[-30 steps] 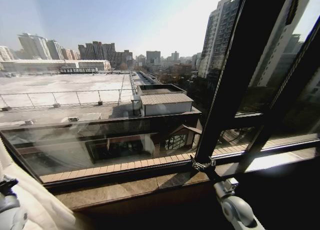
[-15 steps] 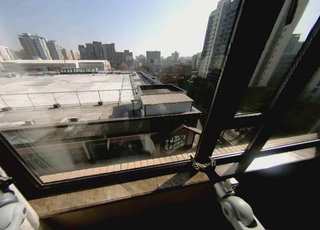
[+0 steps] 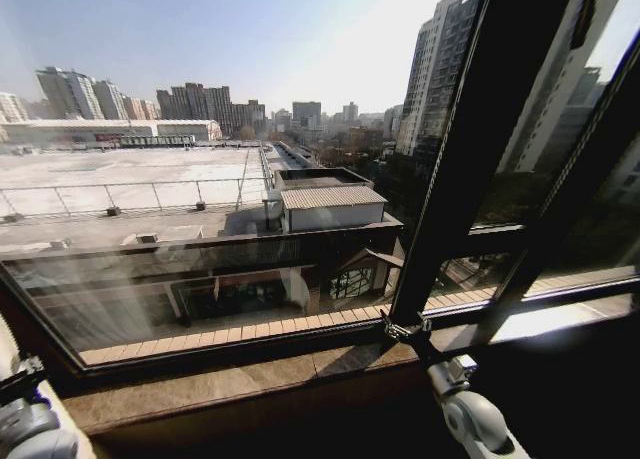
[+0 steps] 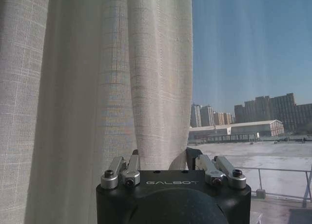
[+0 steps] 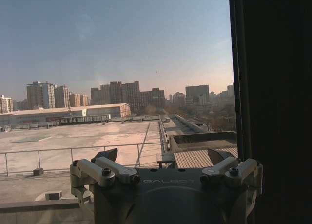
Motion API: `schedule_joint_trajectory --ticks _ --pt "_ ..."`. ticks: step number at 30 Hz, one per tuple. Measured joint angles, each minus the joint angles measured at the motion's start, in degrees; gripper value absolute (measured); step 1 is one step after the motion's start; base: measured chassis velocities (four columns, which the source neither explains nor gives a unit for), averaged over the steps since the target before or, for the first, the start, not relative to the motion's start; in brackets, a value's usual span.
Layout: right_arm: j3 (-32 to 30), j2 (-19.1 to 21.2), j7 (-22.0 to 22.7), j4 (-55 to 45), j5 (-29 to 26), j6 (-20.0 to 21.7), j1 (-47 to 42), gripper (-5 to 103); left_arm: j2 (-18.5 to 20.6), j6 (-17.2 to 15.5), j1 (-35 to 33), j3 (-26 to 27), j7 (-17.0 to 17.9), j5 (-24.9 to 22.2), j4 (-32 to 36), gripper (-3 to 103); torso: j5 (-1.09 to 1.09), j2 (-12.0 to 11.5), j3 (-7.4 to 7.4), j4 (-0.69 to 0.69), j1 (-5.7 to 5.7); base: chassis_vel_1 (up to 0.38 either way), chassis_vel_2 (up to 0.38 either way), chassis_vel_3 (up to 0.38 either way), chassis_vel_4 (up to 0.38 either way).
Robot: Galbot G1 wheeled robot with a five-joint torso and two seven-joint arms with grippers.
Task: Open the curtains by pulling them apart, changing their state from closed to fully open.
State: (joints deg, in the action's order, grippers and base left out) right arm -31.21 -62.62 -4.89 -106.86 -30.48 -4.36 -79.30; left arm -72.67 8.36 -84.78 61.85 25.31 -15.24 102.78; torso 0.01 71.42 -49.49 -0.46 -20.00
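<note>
Curtains (image 4: pixel 97 87) are bunched up on the robot's left side, off-white and pleated, with daylight coming through the weave. In the left wrist view the fabric hangs in deep folds right in front of the left tool (image 4: pixel 163 160), and a fold of it drops down between the two fingers (image 4: pixel 129 165). The jaws are partway open around that fold, so I'd say it is letting the cloth go, though the fingertips themselves are mostly hidden behind the tool body. In the head view that arm sits at the very bottom left corner, low by the stone window sill (image 3: pixel 250 379).

Right tool (image 5: pixel 163 158) is a different story: its wrist camera shows the fingers (image 5: pixel 107 154) spread wide with nothing between them, just open air and the rooftop outside. A dark vertical mass (image 5: pixel 273 97) runs right beside it; can't tell if that's the window frame or fabric in shadow. In the head view the right arm (image 3: pixel 470 414) reaches up from the bottom toward the base of the dark window frame bar (image 3: pixel 470 149).

Most of the glass is uncovered, with the city skyline and a big flat roof (image 3: pixel 130 169) showing through.
</note>
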Motion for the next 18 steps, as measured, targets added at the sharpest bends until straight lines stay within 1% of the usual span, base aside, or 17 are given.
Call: schedule_joint_trajectory --ticks 3,4,7,9,10,12,13,14,17,18 --pt "0.0 0.0 0.0 0.0 0.0 0.0 0.0 100 -3.5 1.8 -3.6 -2.5 0.8 3.4 5.9 61 0.00 0.0 0.00 0.00 0.00 0.000 0.000 0.000 0.000" --pt "0.0 0.0 0.0 0.0 0.0 0.0 0.0 100 -3.5 1.8 -3.6 -2.5 0.8 3.4 5.9 61 0.00 0.0 0.00 0.00 0.00 0.000 0.000 0.000 0.000" --pt "0.0 0.0 0.0 0.0 0.0 0.0 0.0 100 -6.1 4.6 -7.1 -5.6 1.3 7.1 9.8 77 0.01 0.0 0.00 -0.01 0.00 0.000 0.000 0.000 0.000" --pt "0.0 0.0 0.0 0.0 0.0 0.0 0.0 100 -6.4 5.1 -7.6 -6.1 1.3 7.7 10.5 77 0.01 0.0 0.00 0.00 0.00 0.000 0.000 0.000 0.000" --pt "0.0 0.0 0.0 0.0 0.0 0.0 0.0 100 -7.0 5.9 -8.3 -6.9 1.3 8.2 11.2 83 0.01 0.0 0.00 0.00 0.00 0.000 0.000 0.000 0.000" --pt "0.0 0.0 0.0 0.0 0.0 0.0 0.0 100 -7.4 7.7 -9.0 -8.3 -0.1 8.2 12.0 93 -0.01 0.0 0.00 -0.01 0.00 0.000 0.000 0.000 0.000" --pt "0.0 0.0 0.0 0.0 0.0 0.0 0.0 100 -7.4 7.7 -9.0 -8.3 -0.1 8.2 12.0 93 -0.01 0.0 0.00 -0.01 0.00 0.000 0.000 0.000 0.000" --pt "0.0 0.0 0.0 0.0 0.0 0.0 0.0 100 -7.4 8.7 -9.3 -8.8 -1.2 7.7 12.2 97 0.00 0.0 0.00 -0.01 0.00 0.000 0.000 0.000 0.000" --pt "0.0 0.0 0.0 0.0 0.0 0.0 0.0 100 -6.3 12.1 -11.0 -11.2 -7.4 3.2 12.3 99 0.00 0.0 0.00 0.00 0.00 0.000 0.000 0.000 0.000" --pt "0.0 0.0 0.0 0.0 0.0 0.0 0.0 100 -6.3 12.1 -11.0 -11.2 -7.4 3.2 12.3 99 0.00 0.0 0.00 0.00 0.00 0.000 0.000 0.000 0.000"
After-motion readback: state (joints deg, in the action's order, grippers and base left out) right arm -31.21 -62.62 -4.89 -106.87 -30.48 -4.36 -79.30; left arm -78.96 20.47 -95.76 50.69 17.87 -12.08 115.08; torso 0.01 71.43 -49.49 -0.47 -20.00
